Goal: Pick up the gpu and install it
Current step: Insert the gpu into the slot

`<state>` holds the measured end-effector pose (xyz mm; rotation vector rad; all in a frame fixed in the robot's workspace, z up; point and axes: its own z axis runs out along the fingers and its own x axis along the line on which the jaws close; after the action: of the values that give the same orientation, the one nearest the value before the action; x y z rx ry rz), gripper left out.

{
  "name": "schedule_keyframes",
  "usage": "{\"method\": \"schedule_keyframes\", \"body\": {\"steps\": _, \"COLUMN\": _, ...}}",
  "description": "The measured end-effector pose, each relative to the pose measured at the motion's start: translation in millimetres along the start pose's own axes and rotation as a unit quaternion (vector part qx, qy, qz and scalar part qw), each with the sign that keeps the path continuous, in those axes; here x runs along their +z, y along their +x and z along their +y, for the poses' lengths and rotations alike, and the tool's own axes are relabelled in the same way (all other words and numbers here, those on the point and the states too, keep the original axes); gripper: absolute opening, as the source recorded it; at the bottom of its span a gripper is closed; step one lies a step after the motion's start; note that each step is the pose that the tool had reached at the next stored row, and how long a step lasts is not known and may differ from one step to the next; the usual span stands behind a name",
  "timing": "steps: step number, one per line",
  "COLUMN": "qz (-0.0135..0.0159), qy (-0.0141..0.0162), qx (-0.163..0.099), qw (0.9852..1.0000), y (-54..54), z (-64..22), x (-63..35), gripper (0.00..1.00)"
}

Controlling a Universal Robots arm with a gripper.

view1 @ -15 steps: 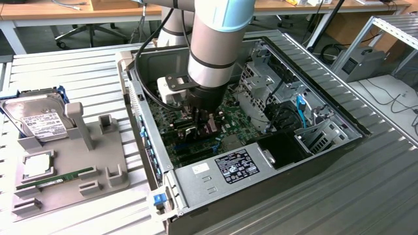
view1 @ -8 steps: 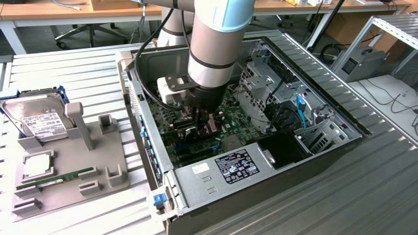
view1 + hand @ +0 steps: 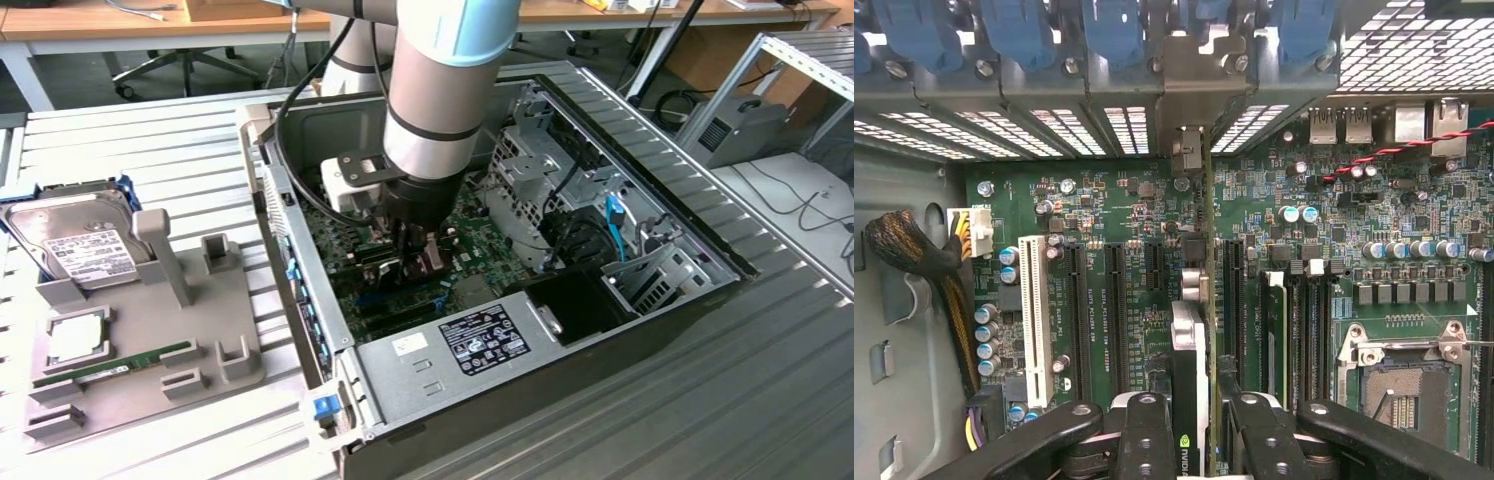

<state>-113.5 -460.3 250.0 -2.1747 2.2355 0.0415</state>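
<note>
The gpu [image 3: 1199, 330], a thin dark board with pale metal bracket, stands on edge over my green motherboard [image 3: 1124, 260]; I see the black gripper [image 3: 1197, 420] clamped on it inside the open computer case [image 3: 641, 300].

the gpu [image 3: 1199, 330] stands on edge, seen edge-on from above: a thin dark card with a pale metal bracket at its far end, by the case's rear slots. it sits upright over the green motherboard's [image 3: 1124, 300] expansion slots, pinched between the claw's [image 3: 1199, 440] black fingers.
</note>
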Motion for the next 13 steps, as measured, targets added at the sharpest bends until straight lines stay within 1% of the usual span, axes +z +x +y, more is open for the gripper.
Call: {"method": "schedule_keyframes", "body": {"steps": 13, "qz": 0.0, "qy": 0.0, "qx": 0.0, "qw": 1.0, "y": 0.0, "z": 0.0, "x": 0.4, "gripper": 0.27}}
